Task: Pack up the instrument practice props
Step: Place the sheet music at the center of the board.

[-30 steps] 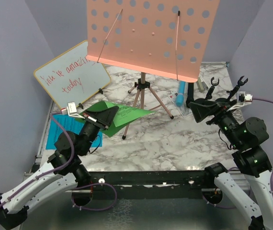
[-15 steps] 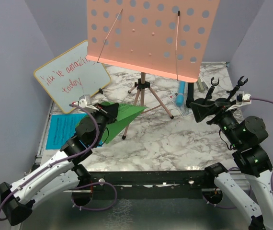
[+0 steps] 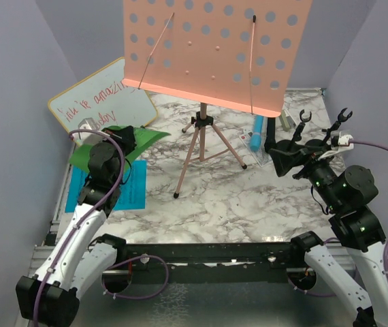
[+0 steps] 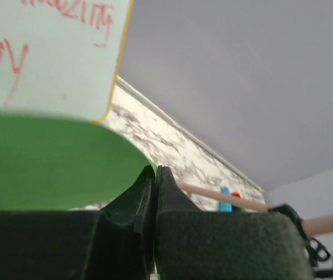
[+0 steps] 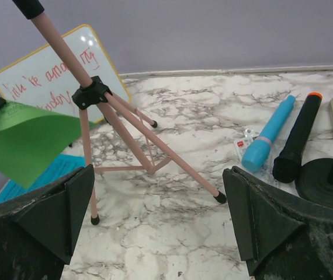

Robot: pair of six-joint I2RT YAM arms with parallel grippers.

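**A:** What is different from a second ago?

**B:** The left claw point(image 4: 155, 175), pinched shut on the green music sheet point(image 3: 85, 151), has swung from the middle of the tabletop point(image 3: 248, 197) to its left edge. The sheet now hangs over the blue music sheet point(image 3: 134, 185), just in front of the yellow-framed whiteboard point(image 3: 102, 95).

**A:** Is it laid down?

**B:** Not yet, I'd say. It curls up from the pinch, so it looks carried rather than released.

**A:** And the right side?

**B:** No change. The right claw point(image 5: 158, 204) stays spread wide and holds nothing. It sits near the right edge by the blue microphone point(image 5: 269, 140), the black microphone point(image 5: 298, 140) and a round-based mic holder point(image 5: 330, 181).

**A:** What does that mean for the packing?

**B:** The two sheets are probably being stacked. The pink tripod music holder point(image 3: 214, 48) stands untouched toward the back, so most of the work remains.
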